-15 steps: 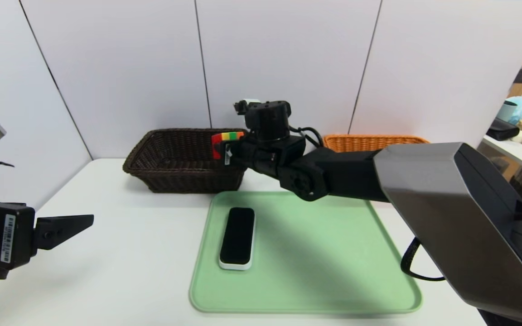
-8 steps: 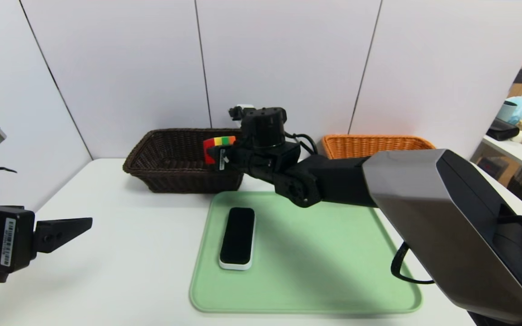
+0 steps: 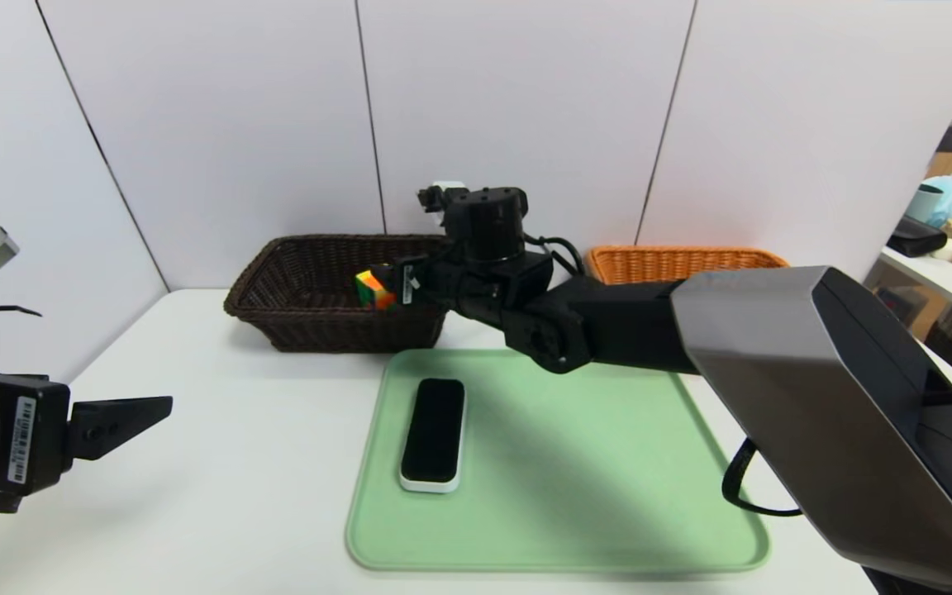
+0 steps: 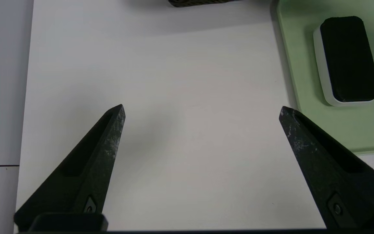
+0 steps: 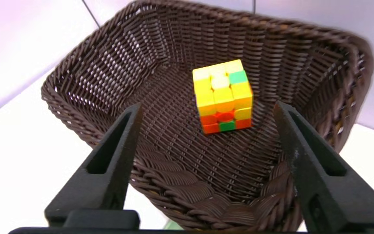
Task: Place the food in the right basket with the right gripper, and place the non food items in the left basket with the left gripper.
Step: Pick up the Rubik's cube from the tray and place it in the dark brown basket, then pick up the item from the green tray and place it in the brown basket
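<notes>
Before the pale wall panels (image 3: pixel 525 107), the right end effector (image 5: pixel 208 107) reaches across, open above the dark basket (image 5: pixel 174 136).

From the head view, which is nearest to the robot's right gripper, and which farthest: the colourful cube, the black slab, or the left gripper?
Nearest to the right gripper:
1. Colourful cube: just past the jaws, at the dark basket.
2. Black slab: on the green tray, left part.
3. Left gripper: far left, over the white table.
</notes>
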Available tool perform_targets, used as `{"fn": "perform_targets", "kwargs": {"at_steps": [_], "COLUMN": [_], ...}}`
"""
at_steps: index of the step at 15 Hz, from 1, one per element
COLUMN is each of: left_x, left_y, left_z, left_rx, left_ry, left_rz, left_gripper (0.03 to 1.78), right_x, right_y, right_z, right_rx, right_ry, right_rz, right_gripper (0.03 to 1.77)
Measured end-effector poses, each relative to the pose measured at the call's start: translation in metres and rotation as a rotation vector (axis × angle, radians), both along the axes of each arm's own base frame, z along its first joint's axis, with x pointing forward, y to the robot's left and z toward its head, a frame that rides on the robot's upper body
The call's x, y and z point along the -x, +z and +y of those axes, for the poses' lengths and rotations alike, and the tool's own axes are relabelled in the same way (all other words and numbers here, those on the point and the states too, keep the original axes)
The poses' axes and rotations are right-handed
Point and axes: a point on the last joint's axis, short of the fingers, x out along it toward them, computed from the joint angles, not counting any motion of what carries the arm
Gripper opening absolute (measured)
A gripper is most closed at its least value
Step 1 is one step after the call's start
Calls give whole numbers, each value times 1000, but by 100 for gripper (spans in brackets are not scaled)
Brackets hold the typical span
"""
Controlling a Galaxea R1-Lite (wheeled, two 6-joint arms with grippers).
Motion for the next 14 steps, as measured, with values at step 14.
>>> {"fn": "perform_targets", "kwargs": {"at_steps": [14], "left_x": [-60], "left_y": [24], "left_z": [-78], "left_rx": [-47], "left_ry": [-120], "left_rz": [-28], "left_gripper": [169], "right_x": [104], "right_y": [94], "right_z": [-144], "right_rx": [445], "right_ry": [-440], "right_rz": [295], "right_gripper": [166]}}
